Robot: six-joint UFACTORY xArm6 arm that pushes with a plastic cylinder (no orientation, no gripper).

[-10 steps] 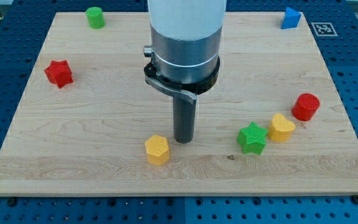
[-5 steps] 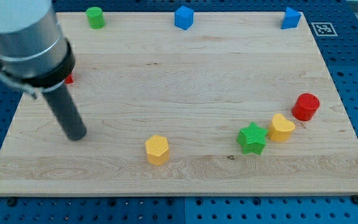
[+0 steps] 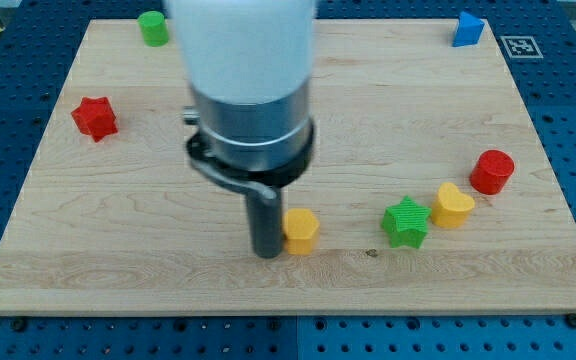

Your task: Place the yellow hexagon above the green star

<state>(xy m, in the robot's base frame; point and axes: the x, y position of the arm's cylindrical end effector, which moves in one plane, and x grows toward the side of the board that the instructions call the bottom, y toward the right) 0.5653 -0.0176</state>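
While my tip [image 3: 267, 252] rests against the left side of the yellow hexagon [image 3: 300, 231] low in the frame's centre, there is no claw here, only a bare rod holding nothing. The task looks barely underway: the hexagon sits left of the green star [image 3: 406, 221], well apart and level with it, not above it. All are smooth plastic blocks on a pale wooden board [image 3: 388, 120]. Beyond lie a yellow heart [image 3: 453, 205], red cylinder [image 3: 492, 171], red star [image 3: 94, 117], green cylinder [image 3: 152, 27] and blue block [image 3: 468, 28].
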